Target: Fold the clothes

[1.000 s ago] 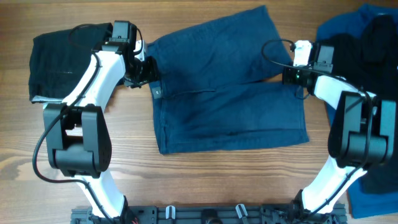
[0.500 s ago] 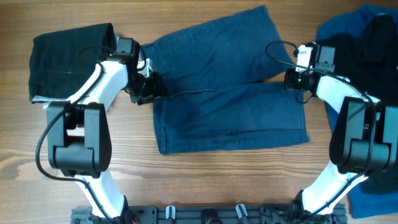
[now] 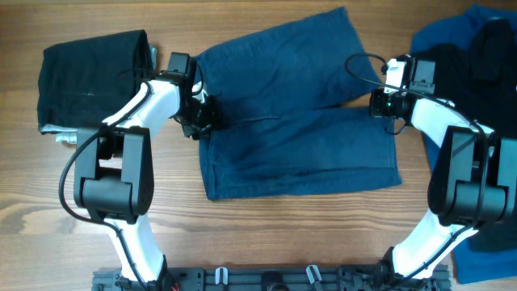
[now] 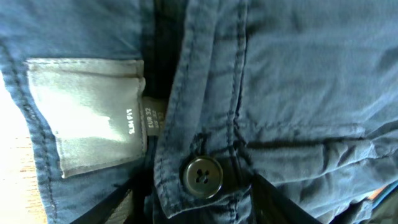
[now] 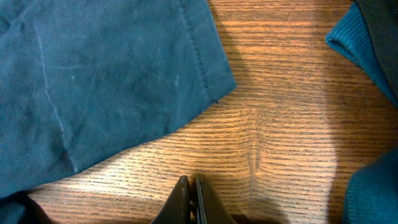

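The dark navy shorts (image 3: 291, 121) lie flat in the middle of the table, waistband to the left, legs to the right. My left gripper (image 3: 199, 115) sits on the waistband's middle. In the left wrist view (image 4: 196, 208) it is open, its fingers (image 4: 277, 199) either side of the waistband edge with the button (image 4: 201, 176), next to a grey label (image 4: 87, 112). My right gripper (image 3: 378, 103) is at the leg ends, in the notch between the two legs. In the right wrist view (image 5: 191, 190) it is shut and empty over bare wood, just off the leg hem (image 5: 106, 81).
A folded black garment (image 3: 89, 77) lies at the back left, a pale grey piece (image 3: 65, 136) showing under its front edge. A pile of bright-blue (image 3: 440, 40) and black (image 3: 477, 65) clothes lies at the right, its blue edge (image 5: 367, 37) close to my right gripper.
My left gripper has moved right, onto the middle of the waistband. My right gripper has shifted only slightly and stays shut.
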`<state>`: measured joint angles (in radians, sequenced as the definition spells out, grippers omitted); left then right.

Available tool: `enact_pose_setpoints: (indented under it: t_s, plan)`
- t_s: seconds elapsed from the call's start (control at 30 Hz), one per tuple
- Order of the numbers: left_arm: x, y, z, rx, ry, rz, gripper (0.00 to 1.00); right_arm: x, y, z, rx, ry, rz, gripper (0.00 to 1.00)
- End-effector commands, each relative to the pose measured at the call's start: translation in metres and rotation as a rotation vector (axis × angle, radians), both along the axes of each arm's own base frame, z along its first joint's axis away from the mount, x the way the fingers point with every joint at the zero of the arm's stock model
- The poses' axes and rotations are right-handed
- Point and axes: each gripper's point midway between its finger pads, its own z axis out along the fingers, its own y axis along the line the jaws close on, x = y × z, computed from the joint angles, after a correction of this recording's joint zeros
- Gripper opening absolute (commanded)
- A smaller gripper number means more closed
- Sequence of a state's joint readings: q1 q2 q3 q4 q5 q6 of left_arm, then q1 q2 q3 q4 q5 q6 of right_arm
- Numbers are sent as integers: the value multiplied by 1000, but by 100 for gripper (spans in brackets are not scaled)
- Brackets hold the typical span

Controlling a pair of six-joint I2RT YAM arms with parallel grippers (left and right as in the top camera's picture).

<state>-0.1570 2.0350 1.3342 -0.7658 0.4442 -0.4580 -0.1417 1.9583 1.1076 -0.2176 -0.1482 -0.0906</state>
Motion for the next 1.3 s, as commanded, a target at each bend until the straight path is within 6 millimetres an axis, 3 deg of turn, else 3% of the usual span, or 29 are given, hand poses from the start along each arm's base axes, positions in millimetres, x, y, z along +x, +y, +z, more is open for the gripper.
enact_pose_setpoints:
  t_s: [0.0, 0.13, 0.37, 0.47, 0.6, 0.67, 0.87, 1.03, 1.27]
  plan:
    - [6, -1, -7, -8, -10, 18, 8, -10, -2, -5, -11, 31, -22, 6]
    - [18, 6, -5, 43, -74, -19, 4, -11, -2, -6, -11, 35, -22, 5]
    - [31, 54, -13, 314, -144, -54, 4, -14, -14, -8, -40, 57, -124, 4]
    - [32, 57, -3, 314, -157, -66, 4, -14, -15, -8, -43, 56, -126, 4]
    - [35, 57, 32, 313, -215, -53, 4, -14, -15, -8, -43, 56, -125, 4]
    - [36, 59, 40, 322, -231, -48, 4, -14, -15, -8, -43, 56, -125, 4]
    - [26, 66, 26, 361, -179, -51, 4, -12, -13, -7, -36, 48, -121, 4]
    - [14, 97, 20, 530, -117, 3, 4, -10, 14, 19, 87, 10, -19, 5]
    - [9, 98, 9, 542, -79, 41, 4, -47, 76, 44, 365, 69, 238, 4]
